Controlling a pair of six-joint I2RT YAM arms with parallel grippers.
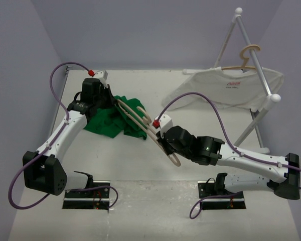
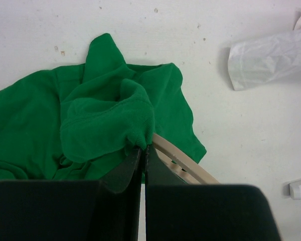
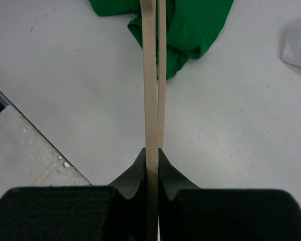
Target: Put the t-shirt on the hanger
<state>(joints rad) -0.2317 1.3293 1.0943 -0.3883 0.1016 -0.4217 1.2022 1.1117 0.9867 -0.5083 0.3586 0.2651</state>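
Observation:
The green t-shirt (image 1: 113, 119) lies crumpled on the table, left of centre. My left gripper (image 1: 112, 100) is shut on a fold of the t-shirt (image 2: 110, 118) and holds it lifted a little. The tan wooden hanger (image 1: 140, 120) runs diagonally from the shirt towards the front. My right gripper (image 1: 163, 138) is shut on the hanger (image 3: 152, 90) near its lower part. The hanger's far end reaches into the t-shirt (image 3: 195, 25). One hanger arm (image 2: 183, 160) shows just right of my left fingers (image 2: 125, 173).
A white t-shirt with a small red logo (image 1: 231, 88) hangs on a matching hanger (image 1: 246, 57) from a white rack (image 1: 253, 65) at the back right. Its sleeve shows in the left wrist view (image 2: 271, 55). Walls close in at both sides.

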